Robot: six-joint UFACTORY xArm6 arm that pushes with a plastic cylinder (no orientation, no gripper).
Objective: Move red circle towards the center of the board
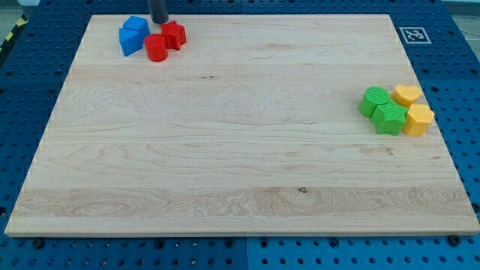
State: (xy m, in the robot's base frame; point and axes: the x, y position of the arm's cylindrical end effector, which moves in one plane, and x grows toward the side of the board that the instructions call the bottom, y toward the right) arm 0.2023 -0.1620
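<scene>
The red circle [156, 47] sits near the board's top left corner. It touches a red star-like block [174, 34] on its right and blue blocks [133, 36] on its left. My tip [159, 22] is at the view's top edge, just above the red circle, between the blue blocks and the red star-like block. Only the rod's lower end shows.
The wooden board [240, 150] fills most of the view. At the right edge lie two green blocks [381, 109] and two yellow blocks [414, 109] clustered together. A printed marker tag [411, 34] sits off the board's top right corner.
</scene>
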